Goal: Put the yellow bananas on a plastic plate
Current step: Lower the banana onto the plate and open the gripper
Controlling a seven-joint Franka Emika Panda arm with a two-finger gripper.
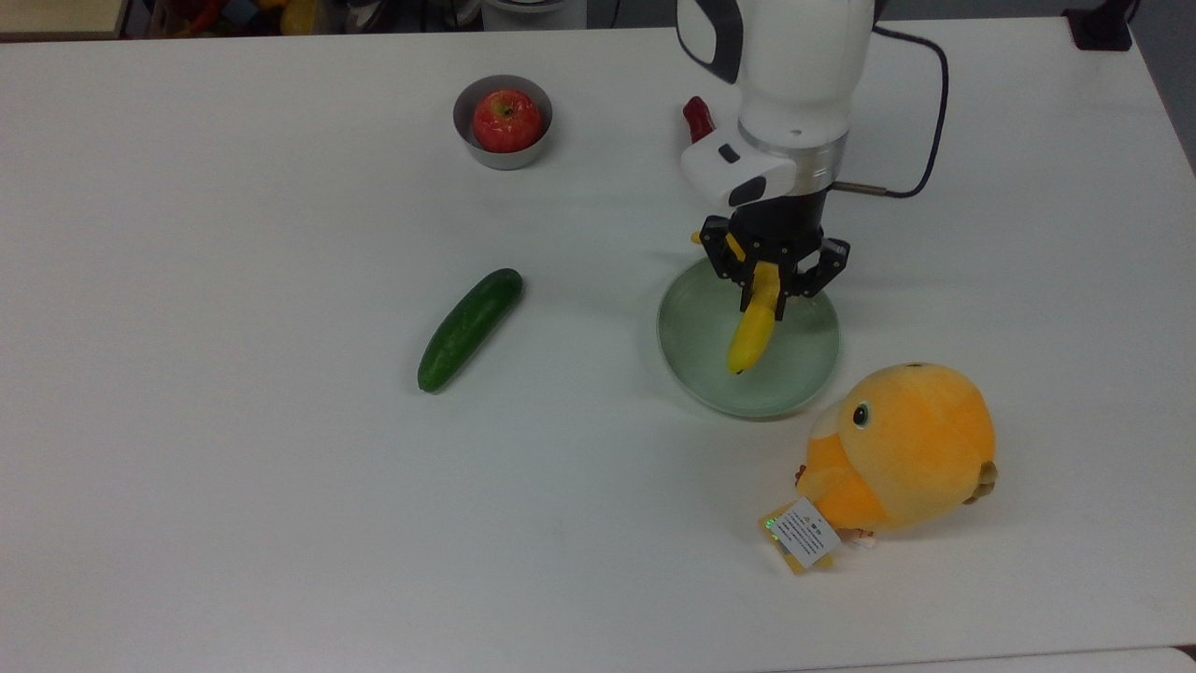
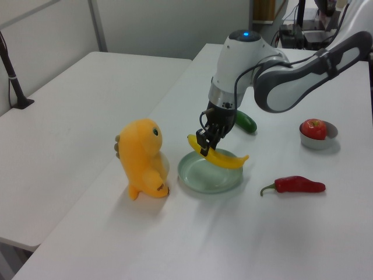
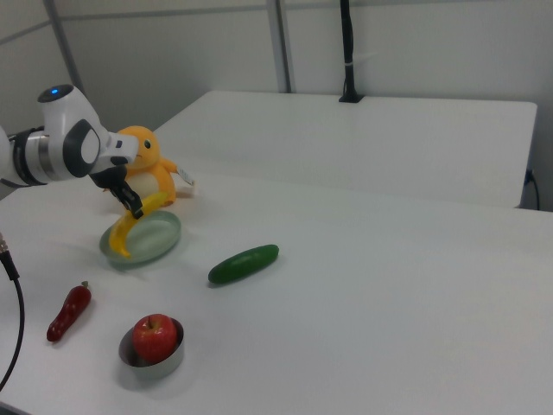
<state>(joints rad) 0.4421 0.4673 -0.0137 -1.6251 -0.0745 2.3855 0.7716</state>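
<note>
Pinching the yellow banana [image 1: 753, 329], gripper [image 1: 772, 290] above the mint plate [image 1: 690, 322].

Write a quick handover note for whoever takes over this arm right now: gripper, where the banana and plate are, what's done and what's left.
Gripper: shut on the banana, gripped near its middle.
Banana: held in the air over the mint-green plate, tilted, not resting on it in the left view.
Plate: on the table beside the orange plush toy.
Done: pick-up and carry.
Left: lower, release, retreat.
</note>
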